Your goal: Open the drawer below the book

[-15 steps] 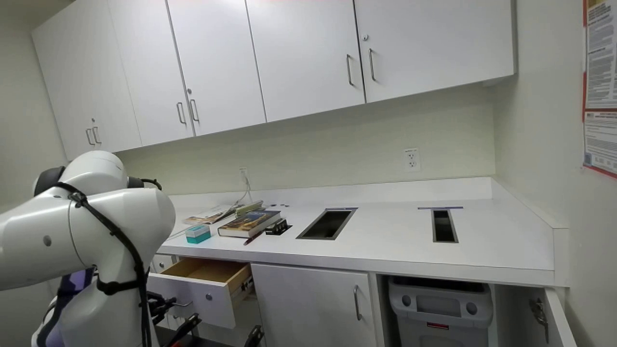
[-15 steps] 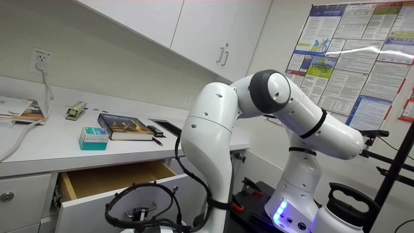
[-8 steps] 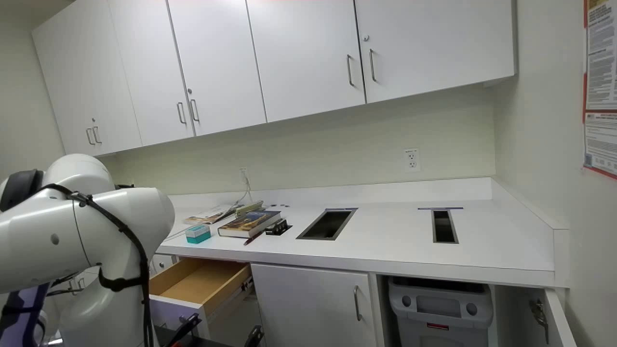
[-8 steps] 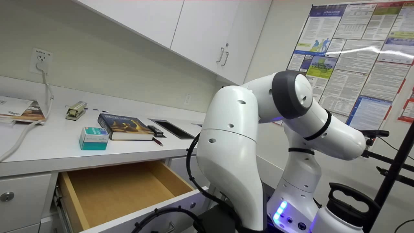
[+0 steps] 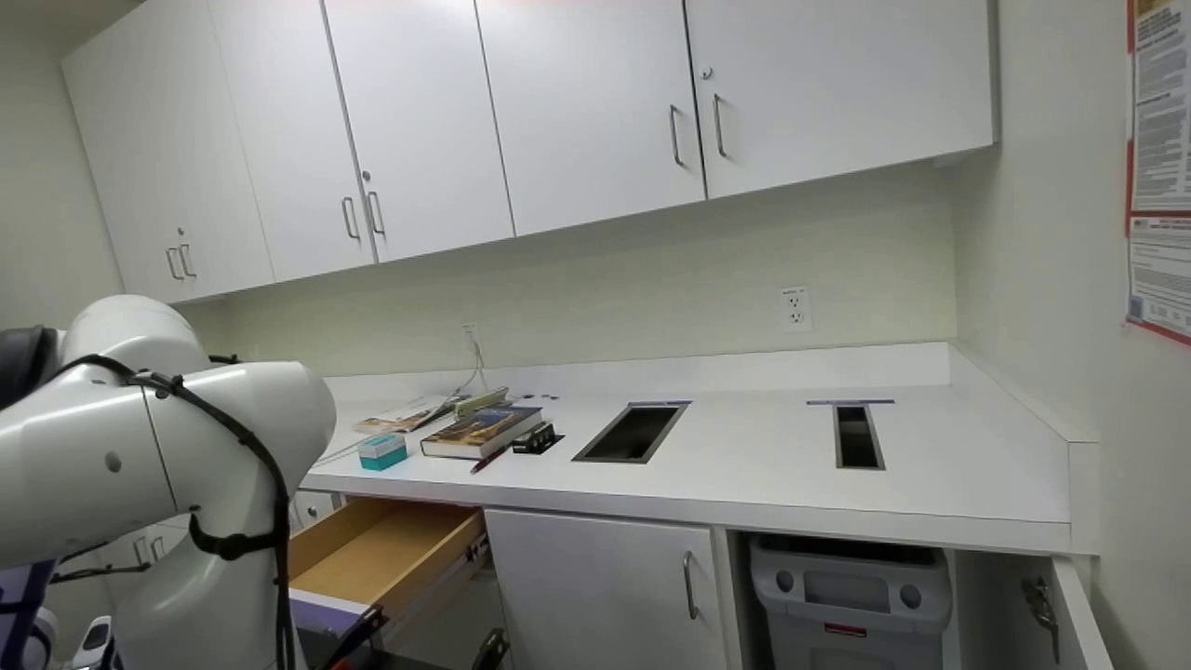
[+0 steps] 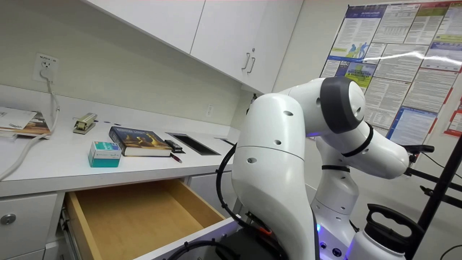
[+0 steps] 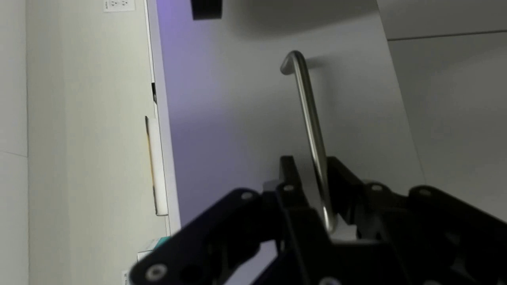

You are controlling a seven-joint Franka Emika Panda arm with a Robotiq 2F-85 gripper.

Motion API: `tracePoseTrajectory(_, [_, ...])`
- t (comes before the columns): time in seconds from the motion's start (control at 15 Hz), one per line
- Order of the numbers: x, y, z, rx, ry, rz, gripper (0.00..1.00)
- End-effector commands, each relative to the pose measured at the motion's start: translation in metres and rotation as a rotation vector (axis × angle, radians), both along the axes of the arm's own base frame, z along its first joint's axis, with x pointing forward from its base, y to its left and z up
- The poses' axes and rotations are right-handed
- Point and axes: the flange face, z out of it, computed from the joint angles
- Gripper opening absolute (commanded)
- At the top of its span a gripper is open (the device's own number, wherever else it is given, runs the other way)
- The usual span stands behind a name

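The drawer (image 6: 140, 213) stands well out from under the counter, with its light wood inside bare, and it also shows in an exterior view (image 5: 391, 549). In the wrist view, its white front fills the middle and its silver bar handle (image 7: 307, 107) runs down between my fingers. My gripper (image 7: 309, 158) is partly open around the handle. The bar lies against or close to the right finger, with a gap to the left one. Both exterior views hide the gripper behind the arm or below the frame. The dark book (image 6: 142, 141) lies flat on the counter above the drawer (image 5: 482, 433).
A teal-and-white box (image 6: 104, 154), a stapler (image 6: 85, 122) and a dark pen (image 6: 175, 157) lie near the book. A white cabinet door (image 5: 605, 591) is beside the drawer. An open cabinet holds a grey bin (image 5: 847, 596). Black clamps (image 5: 358, 637) stand near the drawer's front corner.
The drawer has slid much farther out from the counter, showing more of its wooden inside. The arm has moved back with it, away from the counter. The book has not moved.
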Motion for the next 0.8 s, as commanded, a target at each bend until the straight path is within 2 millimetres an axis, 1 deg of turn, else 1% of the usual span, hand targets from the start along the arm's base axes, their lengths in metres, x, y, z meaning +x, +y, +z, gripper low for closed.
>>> tracePoseTrajectory(0.0, [0.017,-0.003,0.045,0.05,0.03,0.012,0.57])
tracePoseTrajectory(0.07, [0.018,-0.003,0.056,0.074,0.07,0.031,0.66])
tracePoseTrajectory(0.13, [0.018,-0.004,0.071,0.108,0.125,0.062,0.72])
tracePoseTrajectory(0.33, [0.017,-0.005,0.114,0.178,0.248,0.124,0.96])
tracePoseTrajectory(0.4, [0.018,-0.007,0.13,0.21,0.294,0.13,1.0])
tracePoseTrajectory(0.73, [0.027,-0.023,0.209,0.339,0.51,0.221,1.0])
